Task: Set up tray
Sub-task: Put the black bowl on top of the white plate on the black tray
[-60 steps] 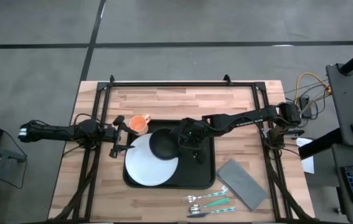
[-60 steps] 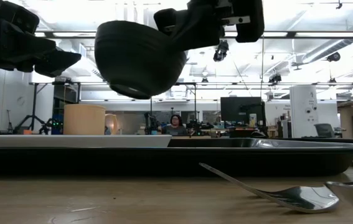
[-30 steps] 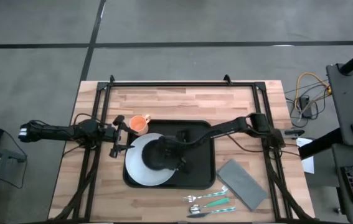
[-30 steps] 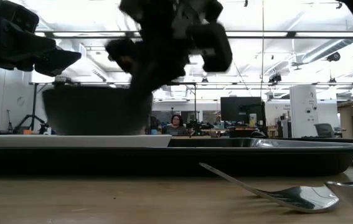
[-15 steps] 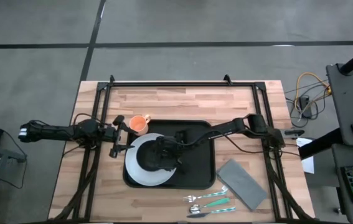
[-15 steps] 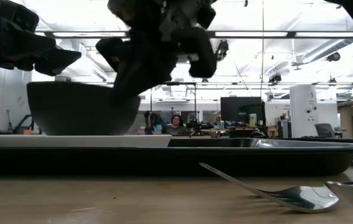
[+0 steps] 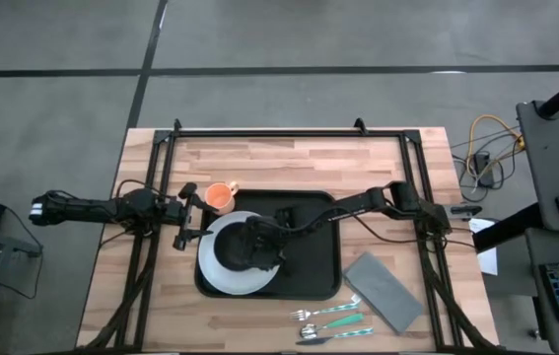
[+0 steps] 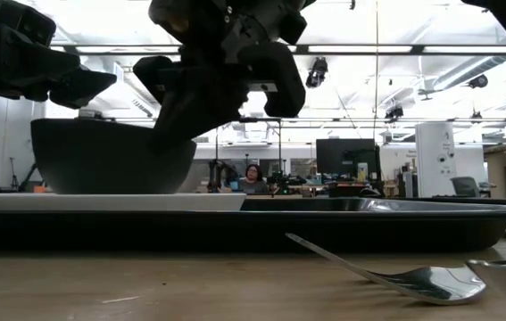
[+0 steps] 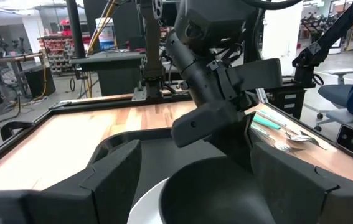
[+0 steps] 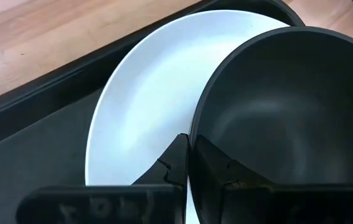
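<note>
Right gripper [image 7: 264, 240]: clenched on the rim of the black bowl [image 7: 241, 246], one finger inside the wall and one outside, as only the right wrist view showed.
Black bowl: beneath and around the right gripper, standing on the white plate [image 7: 218, 273]; the low view showed its base level on the plate.
White plate: under the bowl, lying in the end of the tray nearest the left gripper.
Tray [image 7: 318, 271]: black, directly under the right gripper.
Left gripper [image 7: 184, 214]: jaws spread and empty, just beside the tray's edge; the left wrist view looked across the bowl to the right gripper.
Orange cup [image 7: 221, 196]: on the tray's corner just beside the left gripper.
Grey napkin [image 7: 384, 292], cutlery [image 7: 330, 320]: beyond the tray, well apart from both grippers.
Change: two seconds before, the bowl hung in the air above the tray; it now rested on the plate.
</note>
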`<move>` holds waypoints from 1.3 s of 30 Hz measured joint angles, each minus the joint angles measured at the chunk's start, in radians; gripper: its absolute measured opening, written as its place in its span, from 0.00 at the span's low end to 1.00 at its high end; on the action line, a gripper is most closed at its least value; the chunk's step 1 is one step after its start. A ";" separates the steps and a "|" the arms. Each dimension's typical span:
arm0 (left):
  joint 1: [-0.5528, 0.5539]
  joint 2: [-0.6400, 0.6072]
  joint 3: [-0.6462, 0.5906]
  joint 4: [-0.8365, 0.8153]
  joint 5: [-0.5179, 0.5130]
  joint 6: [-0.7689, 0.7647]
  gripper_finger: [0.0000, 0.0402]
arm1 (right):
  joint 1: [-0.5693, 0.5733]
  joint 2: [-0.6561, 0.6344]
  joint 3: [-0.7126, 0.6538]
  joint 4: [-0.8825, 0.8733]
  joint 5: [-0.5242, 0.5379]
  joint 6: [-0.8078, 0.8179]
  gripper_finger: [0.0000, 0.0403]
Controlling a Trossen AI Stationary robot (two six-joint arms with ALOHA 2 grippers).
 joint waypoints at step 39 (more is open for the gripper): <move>0.001 0.000 0.000 -0.001 0.000 0.000 0.70 | 0.000 0.011 -0.001 0.076 0.020 0.042 0.28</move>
